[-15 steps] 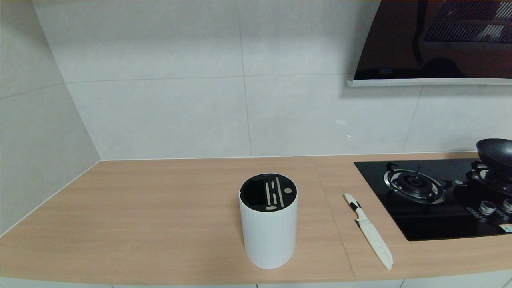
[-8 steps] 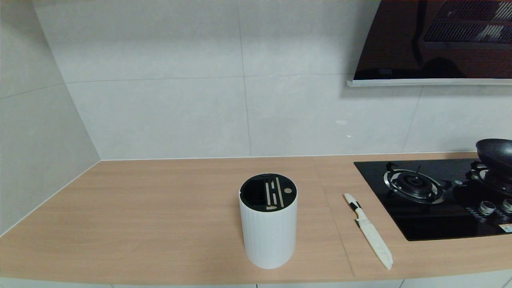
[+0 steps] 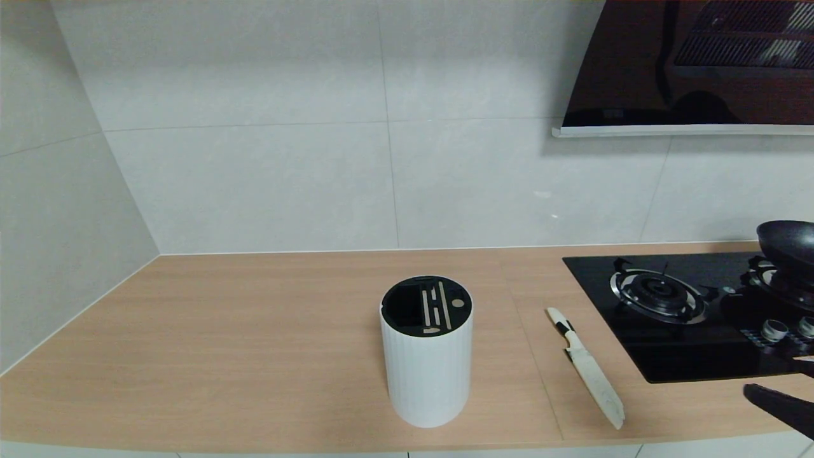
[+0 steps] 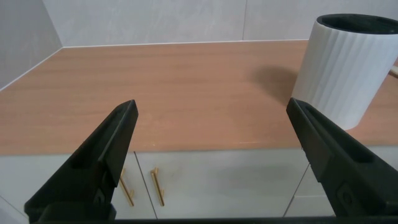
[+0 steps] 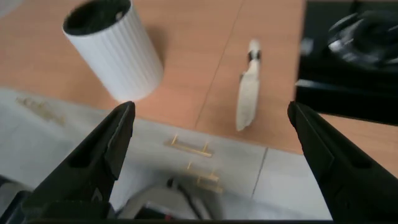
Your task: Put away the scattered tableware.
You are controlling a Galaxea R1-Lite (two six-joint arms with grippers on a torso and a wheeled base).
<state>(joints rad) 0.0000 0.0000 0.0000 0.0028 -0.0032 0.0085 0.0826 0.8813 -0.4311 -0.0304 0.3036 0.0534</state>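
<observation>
Right of centre, the knife is judged stiff, light; its handle is to be taken; right gripper is spread wide.

In the head view the right edge cuts off the right gripper, leaving two dark finger ends in sight, and the pan on the stove runs off the same edge. The right wrist view is blurred, so the knife reads as a pale shape. In the left wrist view the white holder is cut by the edge, its slots hidden.
</observation>
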